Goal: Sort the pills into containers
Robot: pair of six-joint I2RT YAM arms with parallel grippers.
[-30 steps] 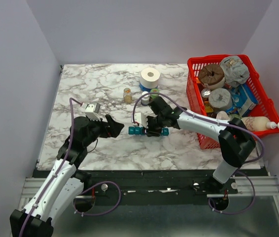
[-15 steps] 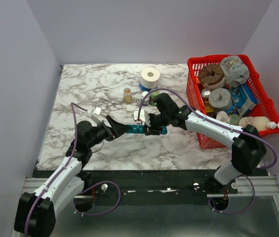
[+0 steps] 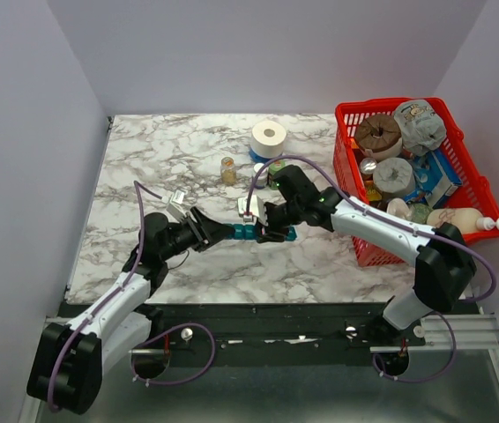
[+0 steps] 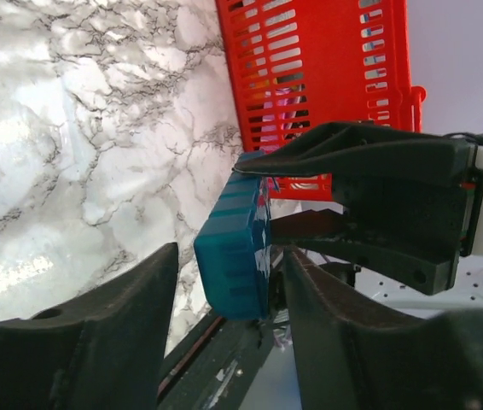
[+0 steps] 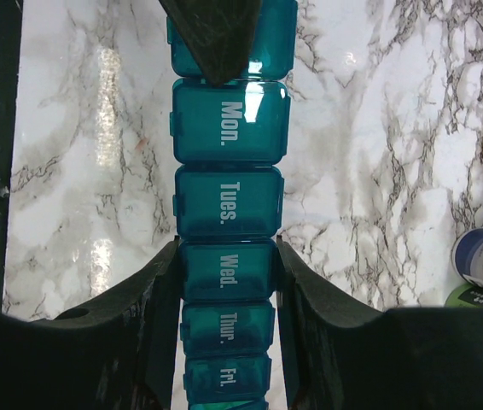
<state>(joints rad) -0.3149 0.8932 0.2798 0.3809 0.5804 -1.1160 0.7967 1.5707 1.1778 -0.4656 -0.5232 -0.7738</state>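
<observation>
Long teal-blue plastic pill organizer (image 5: 229,120) at mid marble counter (image 3: 144,167), lids reading Mon., Tues., Wed., Thur., Fri. Right pincer (image 5: 229,256) pinches it at Wed./Thur.; left pincer (image 4: 229,256) spread round its end. Small amber bottle (image 3: 227,169) & white roll (image 3: 269,137) behind, red mesh basket (image 3: 382,103) to the rt.
</observation>
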